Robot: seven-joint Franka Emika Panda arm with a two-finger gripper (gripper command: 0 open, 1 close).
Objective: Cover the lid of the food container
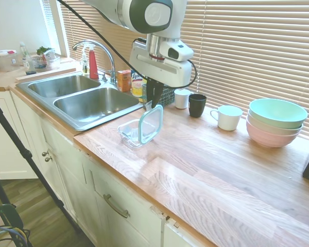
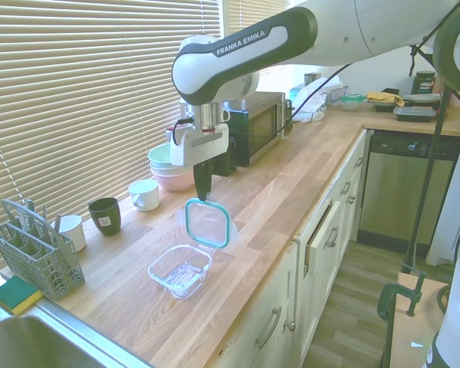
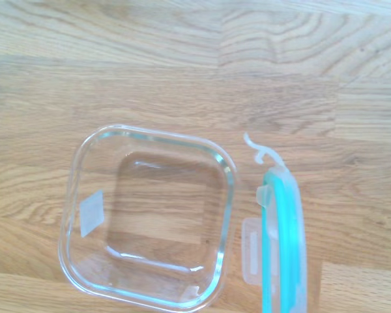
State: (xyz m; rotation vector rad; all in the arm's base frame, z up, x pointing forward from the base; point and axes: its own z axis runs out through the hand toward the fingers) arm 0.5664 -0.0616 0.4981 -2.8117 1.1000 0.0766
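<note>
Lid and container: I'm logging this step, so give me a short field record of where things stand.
lid: held on edge, above the counter, beside the container
container: open, empty, on the counter
gripper: fingers shut on the lid's top edge
lid on container: not yet
nearby: mugs and stacked bowls by the blinds, apart from the container

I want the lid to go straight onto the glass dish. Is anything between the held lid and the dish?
Nothing visible. The gripper holds the lid upright by its top edge, just beside the empty food container; only bare counter surrounds them.
</note>
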